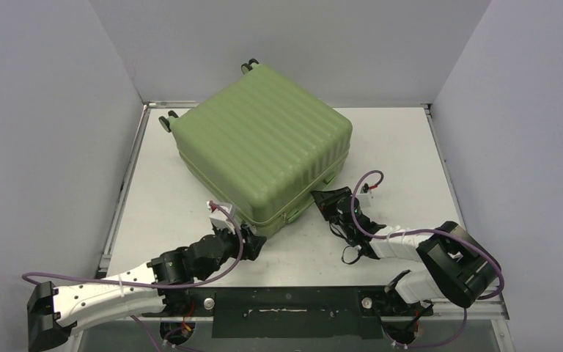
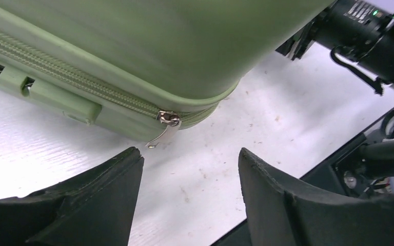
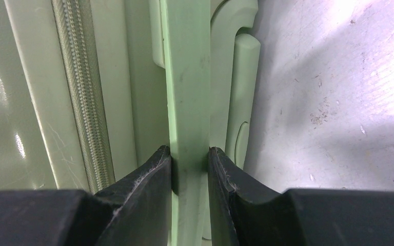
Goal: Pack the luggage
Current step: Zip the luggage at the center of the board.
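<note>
The luggage (image 1: 264, 147) is a large light-green ribbed hard-shell suitcase, closed and lying flat on the table, wheels at the far left. My left gripper (image 1: 248, 242) is open at its near corner. In the left wrist view the silver zipper pull (image 2: 166, 128) hangs at that corner just beyond my open left gripper (image 2: 190, 159), untouched. My right gripper (image 1: 330, 204) is at the suitcase's near-right side. In the right wrist view my right gripper (image 3: 190, 159) is shut on the green side handle (image 3: 187, 92) of the suitcase (image 3: 31, 102), beside the zipper track (image 3: 79, 92).
White table (image 1: 403, 154) with grey walls on three sides. Black front rail (image 1: 286, 304) holds the arm bases. A purple cable (image 1: 370, 183) loops above the right wrist. The right arm's black wrist joints show in the left wrist view (image 2: 359, 25).
</note>
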You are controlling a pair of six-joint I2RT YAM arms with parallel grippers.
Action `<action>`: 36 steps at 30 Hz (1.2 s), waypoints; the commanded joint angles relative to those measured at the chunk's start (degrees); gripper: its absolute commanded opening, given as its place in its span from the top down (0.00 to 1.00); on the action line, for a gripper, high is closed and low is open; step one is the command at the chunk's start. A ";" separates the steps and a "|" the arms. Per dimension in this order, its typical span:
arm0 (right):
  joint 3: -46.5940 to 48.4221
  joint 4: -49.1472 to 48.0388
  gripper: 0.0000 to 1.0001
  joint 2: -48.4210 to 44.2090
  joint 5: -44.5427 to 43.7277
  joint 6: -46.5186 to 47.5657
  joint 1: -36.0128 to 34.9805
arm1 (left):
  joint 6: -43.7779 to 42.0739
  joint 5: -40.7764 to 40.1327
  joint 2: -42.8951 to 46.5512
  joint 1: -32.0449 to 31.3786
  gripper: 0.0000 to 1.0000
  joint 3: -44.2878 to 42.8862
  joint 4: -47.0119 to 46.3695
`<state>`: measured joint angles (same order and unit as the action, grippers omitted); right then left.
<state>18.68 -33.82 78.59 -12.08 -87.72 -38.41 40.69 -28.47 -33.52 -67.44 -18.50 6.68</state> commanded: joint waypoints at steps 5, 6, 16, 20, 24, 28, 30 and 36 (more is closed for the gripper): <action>0.18 7.60 1.00 3.57 10.74 0.80 -2.43 | -5.89 -1.95 -2.90 1.02 0.36 1.07 -5.29; 0.14 7.44 1.00 3.70 10.90 0.80 -2.38 | -6.86 -1.12 -4.15 1.46 0.36 0.94 -5.81; 0.02 6.91 1.00 3.59 11.35 1.15 -2.43 | -11.52 7.34 -12.88 8.65 0.44 -0.57 -15.43; -0.26 6.67 1.00 3.59 11.32 1.24 -2.46 | -12.89 8.62 -11.41 9.26 0.46 -0.41 -15.82; -0.61 6.00 1.00 3.83 11.34 1.06 -2.46 | -14.20 10.57 -9.70 9.34 0.51 0.07 -16.14; -0.74 5.68 1.00 4.06 11.46 1.11 -2.46 | -14.33 12.03 -9.57 9.34 0.69 0.37 -16.57; -0.75 5.57 1.00 4.12 11.46 1.06 -2.46 | -14.29 12.46 -9.47 9.34 0.72 0.60 -16.90; -0.94 5.35 1.00 4.03 11.47 1.11 -2.54 | -14.32 13.08 -8.15 9.23 0.89 1.28 -17.05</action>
<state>19.16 -35.09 79.77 -10.35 -87.48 -38.41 26.59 -17.87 -43.29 -58.24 -16.32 -1.19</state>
